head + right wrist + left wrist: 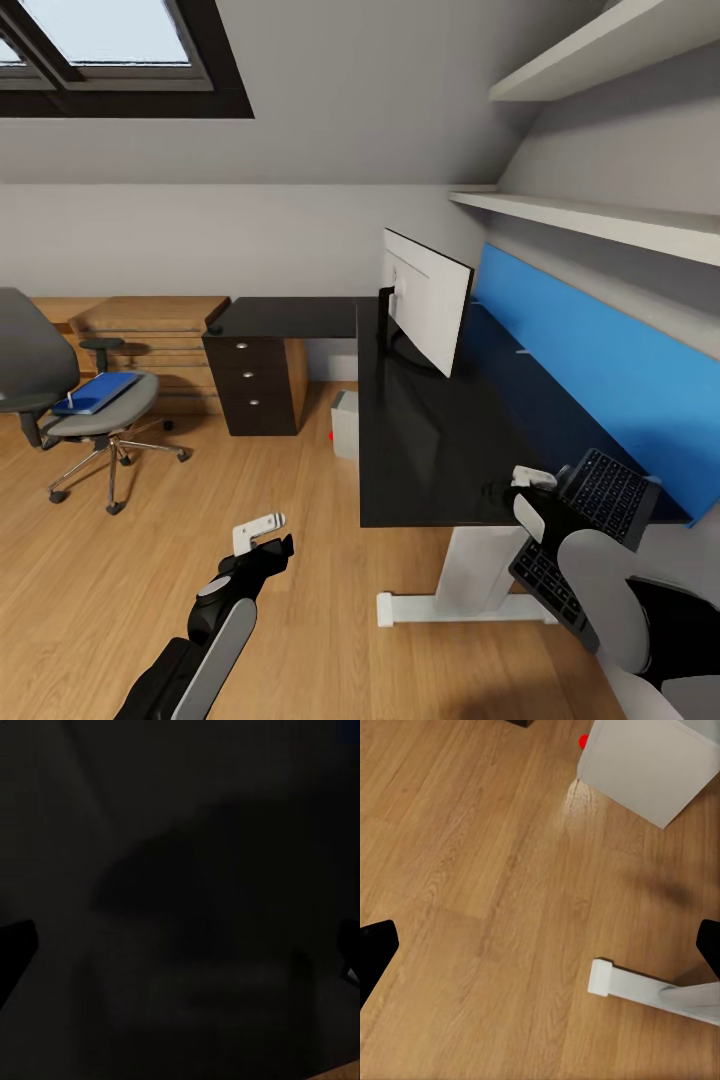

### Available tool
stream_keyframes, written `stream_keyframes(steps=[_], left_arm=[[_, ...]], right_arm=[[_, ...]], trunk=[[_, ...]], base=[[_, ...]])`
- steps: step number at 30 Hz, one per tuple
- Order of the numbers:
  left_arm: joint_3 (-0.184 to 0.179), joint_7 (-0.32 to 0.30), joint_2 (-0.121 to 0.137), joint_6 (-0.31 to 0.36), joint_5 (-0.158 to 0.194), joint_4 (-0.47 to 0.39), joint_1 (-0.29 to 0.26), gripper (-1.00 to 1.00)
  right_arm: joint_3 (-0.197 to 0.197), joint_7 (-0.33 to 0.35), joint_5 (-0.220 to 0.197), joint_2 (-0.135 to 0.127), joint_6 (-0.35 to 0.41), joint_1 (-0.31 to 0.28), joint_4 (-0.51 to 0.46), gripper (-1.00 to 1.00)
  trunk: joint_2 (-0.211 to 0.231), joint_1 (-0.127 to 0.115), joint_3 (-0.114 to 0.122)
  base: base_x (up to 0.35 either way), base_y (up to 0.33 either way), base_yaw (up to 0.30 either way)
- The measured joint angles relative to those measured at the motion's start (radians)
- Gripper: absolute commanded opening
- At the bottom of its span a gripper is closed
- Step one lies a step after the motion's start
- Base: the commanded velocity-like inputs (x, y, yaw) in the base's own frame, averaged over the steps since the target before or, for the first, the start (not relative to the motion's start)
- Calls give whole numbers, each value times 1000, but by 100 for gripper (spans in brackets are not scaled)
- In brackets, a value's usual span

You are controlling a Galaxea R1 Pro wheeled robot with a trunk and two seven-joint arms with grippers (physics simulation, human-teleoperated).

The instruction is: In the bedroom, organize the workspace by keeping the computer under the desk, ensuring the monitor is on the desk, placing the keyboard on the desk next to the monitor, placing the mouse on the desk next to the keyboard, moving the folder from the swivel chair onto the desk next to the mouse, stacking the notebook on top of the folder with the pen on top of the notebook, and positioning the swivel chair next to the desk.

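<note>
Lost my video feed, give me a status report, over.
Left pincer open, empty over floor. Right pincer at the desk front edge with the keyboard; grip unclear. Folder on the swivel chair. Monitor on desk.

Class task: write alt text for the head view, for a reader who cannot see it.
A black desk with a blue back panel carries a monitor; a keyboard overhangs its near end by the right arm. A grey swivel chair holding a blue folder stands apart on the wood floor.
</note>
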Motion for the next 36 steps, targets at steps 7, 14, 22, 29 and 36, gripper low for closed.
stream_keyframes(steps=[7, 14, 22, 29, 36], left_arm=[[0, 0, 0, 0, 0, 0, 0, 100], [0, 0, 0, 0, 0, 0, 0, 100], [0, 0, 1, 0, 0, 0, 0, 100], [1, 0, 1, 0, 0, 0, 0, 100], [0, 0, 1, 0, 0, 1, 0, 100]], right_arm=[[1, 0, 0, 0, -1, 0, 0, 100], [1, 0, 1, 0, 1, 0, -12, 100], [1, 0, 1, 1, 9, 8, -62, 100], [4, 0, 0, 12, 55, 61, -169, 100], [1, -1, -1, 61, 263, 246, -564, 100]], trunk=[[0, 0, 0], [0, 0, 0], [0, 0, 0], [0, 0, 0], [0, 0, 0]], base=[[0, 0, 0], [0, 0, 0], [0, 0, 0], [0, 0, 0], [0, 0, 0]])
